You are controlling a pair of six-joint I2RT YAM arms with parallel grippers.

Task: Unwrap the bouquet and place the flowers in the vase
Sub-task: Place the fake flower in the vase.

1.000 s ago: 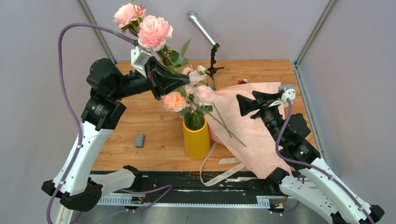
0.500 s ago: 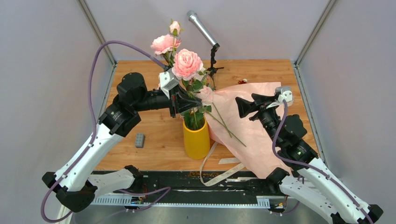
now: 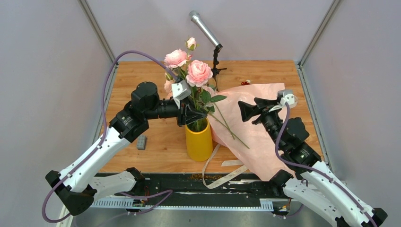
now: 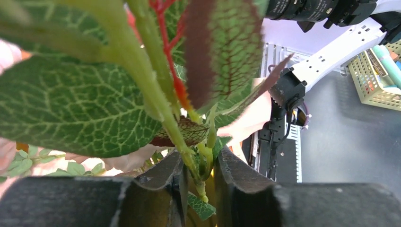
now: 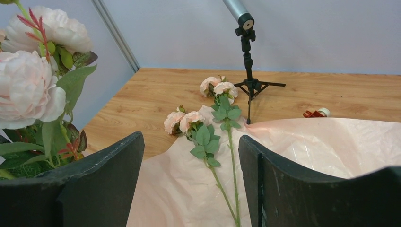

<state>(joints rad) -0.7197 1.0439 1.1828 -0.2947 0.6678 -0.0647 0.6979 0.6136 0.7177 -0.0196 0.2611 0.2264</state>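
Overhead, a tall, smooth yellow vase [image 3: 198, 144] is seen standing upright near the middle of a light wooden table [image 3: 265, 71]. A bunch of pink and peach roses [image 3: 198, 74] with green leaves is set stem-down in its mouth, with the blooms well above the rim. The left gripper [image 3: 187, 115] is held level just above the vase mouth, among the stems and leaves. Just beside the vase on the right, a sheet of pale pink wrapping paper [image 3: 250, 146] is spread open on the table. Two loose thin-stemmed sprigs [image 3: 229, 130] are laid across it. The right gripper [image 3: 241, 109] is held above the paper. A flat beige ribbon [image 3: 231, 163] is draped from the paper over the near table edge. A small grey block [image 3: 141, 142] is located left of the vase, well apart from it. A silver microphone on a black tripod [image 3: 208, 30] is positioned at the far edge.

From the left wrist, green stems are seen between the two dark fingers [image 4: 156, 182], which stand a narrow gap apart. Whether the pads are pressed on the stems cannot be told. Large veined leaves occupy most of the view.

From the right wrist, the two dark fingers [image 5: 94, 179] are shown wide apart with nothing between them. The paper and both sprigs are seen beyond, with the small peach blooms pointed toward the tripod. Part of the bunch is seen at the left edge. A small red object [image 5: 314, 113] is seen on the table past the paper.
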